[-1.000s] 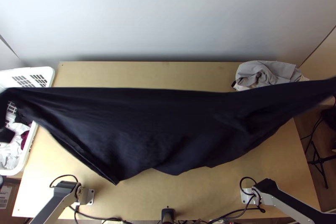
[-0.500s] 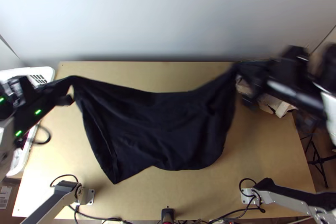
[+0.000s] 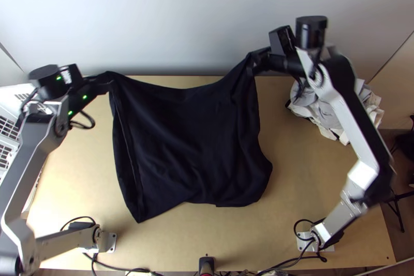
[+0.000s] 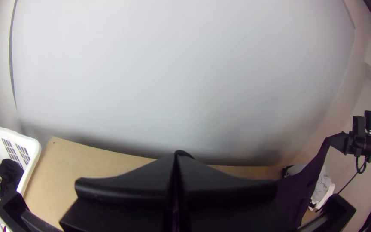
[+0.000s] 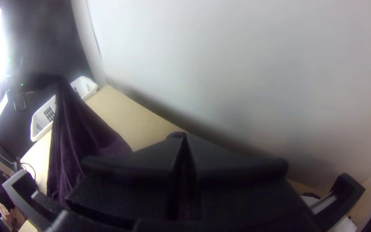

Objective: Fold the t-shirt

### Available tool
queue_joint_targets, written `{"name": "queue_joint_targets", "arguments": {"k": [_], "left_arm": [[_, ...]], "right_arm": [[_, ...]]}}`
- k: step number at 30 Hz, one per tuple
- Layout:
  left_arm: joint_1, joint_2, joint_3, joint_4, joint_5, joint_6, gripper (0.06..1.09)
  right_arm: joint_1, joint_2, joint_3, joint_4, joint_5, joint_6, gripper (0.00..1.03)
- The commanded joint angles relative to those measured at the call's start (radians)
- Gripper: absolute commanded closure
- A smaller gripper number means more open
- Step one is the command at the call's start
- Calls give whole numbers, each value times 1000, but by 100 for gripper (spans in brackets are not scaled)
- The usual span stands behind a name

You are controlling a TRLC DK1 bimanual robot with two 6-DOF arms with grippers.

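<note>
From where I stand, the black t-shirt [image 3: 191,146] hangs spread between the two arms, upper corners raised, middle sagging, over the wooden counter [image 3: 321,188]. The left tool [image 3: 109,83] is pinched together on one upper corner; the right tool [image 3: 254,62] is clamped on the other. I can't tell whether the lower hem touches the wood. Grey and white cloths [image 3: 325,113] lie bunched by the far right corner, and a white basket [image 4: 33,148] stands at the left side.
</note>
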Motion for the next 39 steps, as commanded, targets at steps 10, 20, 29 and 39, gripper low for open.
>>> {"name": "queue_joint_targets", "arguments": {"k": [10,20,29,39], "left_arm": [[21,440,30,409,-97,73,105],[10,678,232,457,-141,95,105],[3,821,331,484,-151,107,105],[6,887,423,455,-151,112,105]], "right_arm": [[-113,455,247,100,-9,13,100],[-110,544,284,216,111,-32,100],[-110,606,264,247,115,-38,100],[-107,637,239,290,157,-59,100]]}}
